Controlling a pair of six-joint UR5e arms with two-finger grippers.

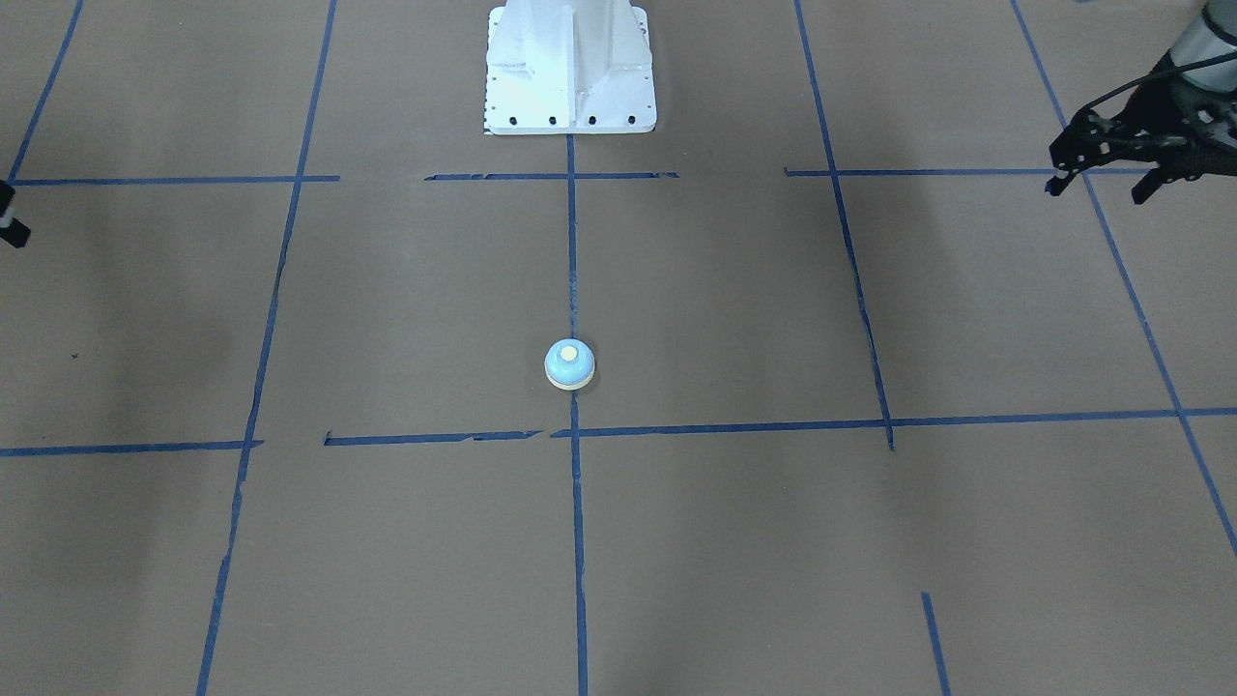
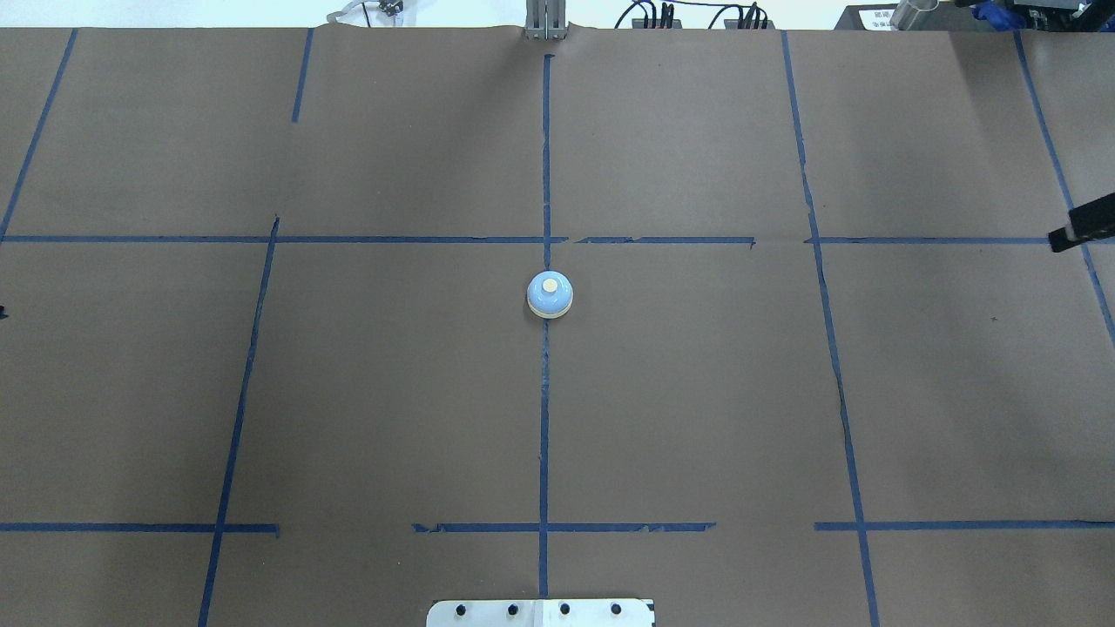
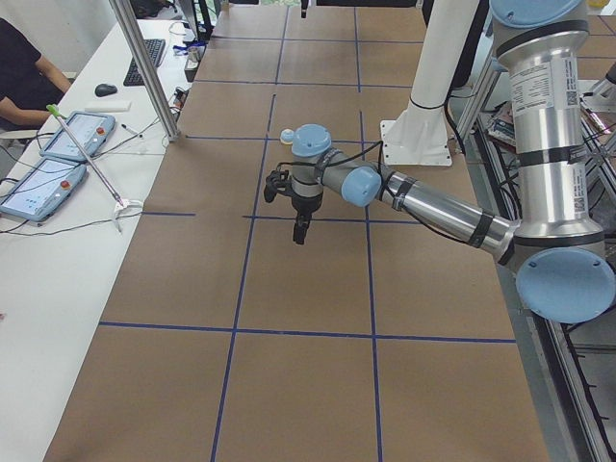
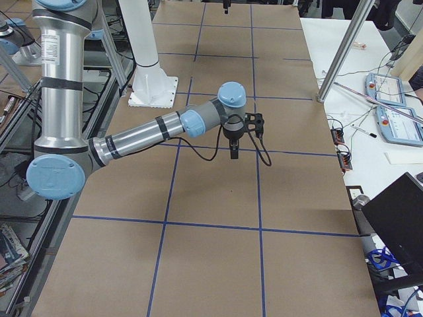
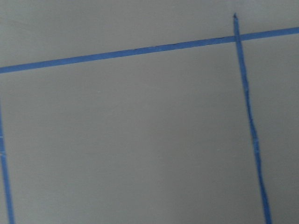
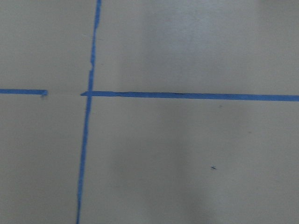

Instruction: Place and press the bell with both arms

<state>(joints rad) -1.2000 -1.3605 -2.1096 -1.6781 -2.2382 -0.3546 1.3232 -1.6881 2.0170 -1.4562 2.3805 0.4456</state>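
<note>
The bell (image 1: 570, 363) is a small light-blue dome with a cream button. It stands upright on the brown table, on the centre tape line, and also shows in the overhead view (image 2: 550, 294). My left gripper (image 1: 1100, 188) hovers far to the bell's side with its jaws apart and empty; it also shows in the exterior left view (image 3: 298, 210). Only a black tip of my right gripper (image 2: 1080, 228) shows at the picture's edge, so I cannot tell if it is open or shut; it also shows in the exterior right view (image 4: 234, 142). Both wrist views show only paper and tape.
The white bolted pedestal (image 1: 570, 68) stands at the robot's side of the table. Blue tape lines (image 2: 545, 418) divide the brown paper into squares. A side bench with tablets (image 3: 67, 144) and a seated person lies beyond the far edge.
</note>
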